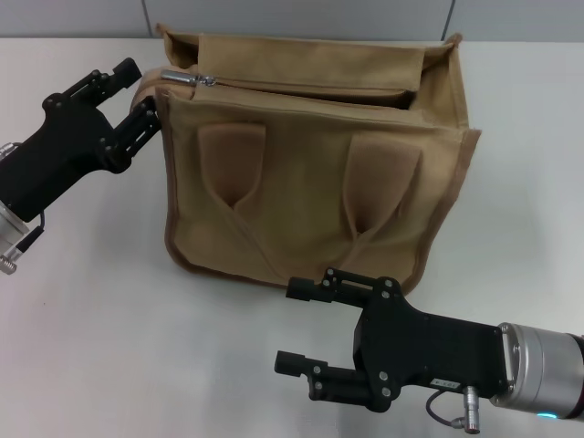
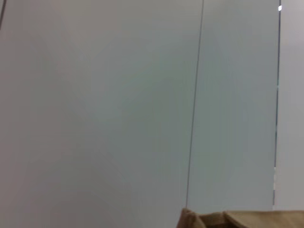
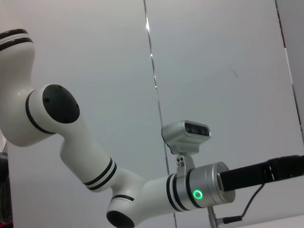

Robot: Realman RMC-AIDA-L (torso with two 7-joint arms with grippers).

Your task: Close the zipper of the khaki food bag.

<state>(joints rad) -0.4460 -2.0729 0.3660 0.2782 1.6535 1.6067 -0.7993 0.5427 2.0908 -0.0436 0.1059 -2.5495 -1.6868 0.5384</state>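
Reaching in level, the left end effector is open beside the khaki food bag; the right end effector hovers spread apart.

Head camera looks down on the bag; both wrist cameras face the wall.

White table w/ khaki food bag upright on it

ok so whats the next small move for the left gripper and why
Probably bring the left gripper up and over to the pull tab and close on it. The gripper sits at the bag's left top corner, just beside the tab, and the zipper is open across the top. The right gripper waits open in front of the bag.
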